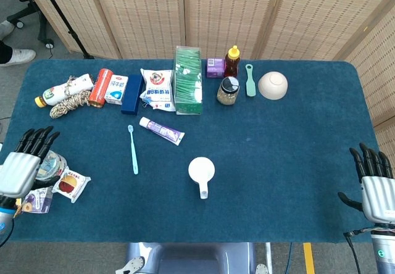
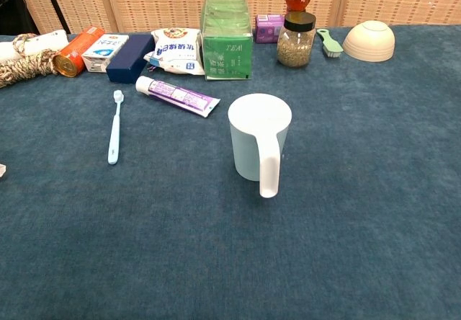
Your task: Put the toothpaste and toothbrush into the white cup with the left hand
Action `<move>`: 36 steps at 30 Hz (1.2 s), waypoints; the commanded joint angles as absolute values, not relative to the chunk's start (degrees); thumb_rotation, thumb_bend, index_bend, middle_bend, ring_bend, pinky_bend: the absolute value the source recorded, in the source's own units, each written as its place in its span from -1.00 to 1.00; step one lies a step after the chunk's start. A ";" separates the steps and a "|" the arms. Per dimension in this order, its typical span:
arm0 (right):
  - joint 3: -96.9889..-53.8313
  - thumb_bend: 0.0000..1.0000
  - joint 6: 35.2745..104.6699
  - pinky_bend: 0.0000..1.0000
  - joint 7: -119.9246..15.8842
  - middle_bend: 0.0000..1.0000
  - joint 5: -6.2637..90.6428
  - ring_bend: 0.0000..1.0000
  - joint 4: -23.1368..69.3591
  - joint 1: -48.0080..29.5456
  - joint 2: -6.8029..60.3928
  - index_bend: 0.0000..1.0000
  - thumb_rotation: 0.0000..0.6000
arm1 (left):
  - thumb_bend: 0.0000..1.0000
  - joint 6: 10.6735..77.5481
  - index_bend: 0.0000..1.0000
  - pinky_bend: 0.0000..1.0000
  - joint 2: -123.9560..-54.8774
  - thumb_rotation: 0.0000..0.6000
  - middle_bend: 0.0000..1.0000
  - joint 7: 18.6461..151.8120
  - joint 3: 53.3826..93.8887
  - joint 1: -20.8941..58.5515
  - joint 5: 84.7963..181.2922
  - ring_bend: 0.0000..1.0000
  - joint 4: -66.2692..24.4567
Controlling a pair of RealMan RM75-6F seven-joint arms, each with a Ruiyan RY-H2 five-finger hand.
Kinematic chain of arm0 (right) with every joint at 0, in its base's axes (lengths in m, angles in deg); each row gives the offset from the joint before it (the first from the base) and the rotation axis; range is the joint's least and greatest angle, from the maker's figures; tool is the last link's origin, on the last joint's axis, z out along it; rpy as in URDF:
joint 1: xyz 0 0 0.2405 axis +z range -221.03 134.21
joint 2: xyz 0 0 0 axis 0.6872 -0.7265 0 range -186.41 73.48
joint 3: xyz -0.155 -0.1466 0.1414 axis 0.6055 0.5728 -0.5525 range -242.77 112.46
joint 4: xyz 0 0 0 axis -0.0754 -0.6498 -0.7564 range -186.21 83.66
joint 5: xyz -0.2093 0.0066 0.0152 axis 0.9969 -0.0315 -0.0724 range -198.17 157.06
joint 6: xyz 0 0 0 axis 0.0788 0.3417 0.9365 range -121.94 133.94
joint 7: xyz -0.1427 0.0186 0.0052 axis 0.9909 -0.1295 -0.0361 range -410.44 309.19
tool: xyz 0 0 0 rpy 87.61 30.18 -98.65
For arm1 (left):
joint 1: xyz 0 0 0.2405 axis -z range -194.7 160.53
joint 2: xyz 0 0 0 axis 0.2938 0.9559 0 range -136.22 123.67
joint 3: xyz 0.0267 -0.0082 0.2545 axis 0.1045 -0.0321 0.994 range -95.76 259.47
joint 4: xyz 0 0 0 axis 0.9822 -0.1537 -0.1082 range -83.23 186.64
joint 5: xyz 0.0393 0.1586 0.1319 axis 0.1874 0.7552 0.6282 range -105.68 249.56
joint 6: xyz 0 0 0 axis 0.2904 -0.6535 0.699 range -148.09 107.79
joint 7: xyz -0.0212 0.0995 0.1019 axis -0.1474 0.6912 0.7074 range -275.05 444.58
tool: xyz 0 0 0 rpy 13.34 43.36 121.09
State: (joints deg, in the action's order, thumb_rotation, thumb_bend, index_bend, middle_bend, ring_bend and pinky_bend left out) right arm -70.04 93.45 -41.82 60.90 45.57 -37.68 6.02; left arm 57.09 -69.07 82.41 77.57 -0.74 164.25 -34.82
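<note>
- Left hand (image 1: 21,166) at the table's 8 o'clock edge, fingers spread, holding nothing; right hand (image 1: 375,187) at 4 o'clock, likewise empty.
- White cup (image 2: 259,147) upright, near centre.
- Toothbrush (image 2: 114,127) at the cup's 9 o'clock.
- Toothpaste (image 2: 176,95) at its 11 o'clock.

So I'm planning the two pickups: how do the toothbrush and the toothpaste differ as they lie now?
The toothbrush is thin, light blue and lies nearly straight toward the robot; the toothpaste is a thicker white and purple tube lying at a slant. The toothbrush sits nearer the left hand, the toothpaste nearer the white cup. Both lie flat on the blue cloth, apart, untouched.
</note>
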 commanded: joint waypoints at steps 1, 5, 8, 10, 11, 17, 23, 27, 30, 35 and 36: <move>-70.28 -1.00 92.97 -1.00 -41.70 -1.00 60.60 -1.00 45.49 -37.50 6.17 -1.00 1.00 | -1.00 50.72 -1.00 -1.00 -69.57 1.00 -1.00 80.56 75.44 5.44 165.32 -1.00 -33.36; -70.45 -1.00 91.36 -1.00 -41.52 -1.00 59.99 -1.00 45.02 -36.94 6.48 -1.00 1.00 | -1.00 43.10 -1.00 -1.00 -70.82 1.00 -1.00 82.28 73.95 10.37 162.07 -1.00 -33.39; -70.62 -1.00 90.14 -1.00 -41.29 -1.00 59.34 -1.00 44.61 -36.51 6.74 -1.00 1.00 | -1.00 37.69 -1.00 -1.00 -72.70 1.00 -1.00 84.73 72.81 14.30 159.71 -1.00 -32.86; -70.78 -1.00 89.76 -1.00 -41.00 -1.00 58.99 -1.00 44.39 -36.36 6.93 -1.00 1.00 | -1.00 34.36 -1.00 -1.00 -74.18 1.00 -1.00 86.67 72.17 16.89 158.22 -1.00 -32.31; -70.83 -1.00 89.64 -1.00 -40.87 -1.00 58.88 -1.00 44.36 -36.32 7.01 -1.00 1.00 | -1.00 33.24 -1.00 -1.00 -75.04 1.00 -1.00 87.69 71.79 18.01 157.62 -1.00 -31.87; -70.96 -1.00 88.96 -1.00 -39.83 -1.00 58.39 -1.00 44.27 -36.11 7.47 -1.00 1.00 | -1.00 27.44 -1.00 -1.00 -80.20 1.00 -1.00 94.54 69.94 24.05 153.04 -1.00 -29.57; -70.87 -1.00 89.39 -1.00 -39.47 -1.00 59.48 -1.00 44.23 -36.09 7.83 -1.00 1.00 | -1.00 23.36 -1.00 -1.00 -84.37 1.00 -1.00 102.85 68.26 28.64 145.11 -1.00 -27.88; -70.92 -1.00 89.87 -1.00 -40.20 -1.00 60.64 -1.00 43.71 -36.00 8.08 -1.00 1.00 | -1.00 20.72 -1.00 -1.00 -87.35 1.00 -1.00 107.98 68.17 31.79 139.87 -1.00 -25.88; -71.01 -1.00 90.24 -1.00 -40.69 -1.00 61.21 -1.00 43.09 -35.97 8.39 -1.00 1.00 | -1.00 19.21 -1.00 -1.00 -89.20 1.00 -1.00 109.93 68.13 33.61 136.53 -1.00 -24.42; -71.27 -1.00 90.15 -1.00 -41.21 -1.00 60.99 -1.00 42.29 -35.94 8.65 -1.00 1.00 | -1.00 17.74 -1.00 -1.00 -92.12 1.00 -1.00 113.65 68.82 36.66 132.31 -1.00 -21.46; -71.34 -1.00 90.08 -1.00 -41.32 -1.00 60.83 -1.00 42.21 -35.95 8.66 -1.00 1.00 | -1.00 17.54 -1.00 -0.99 -92.74 1.00 -1.00 114.39 69.06 37.25 131.65 -1.00 -20.78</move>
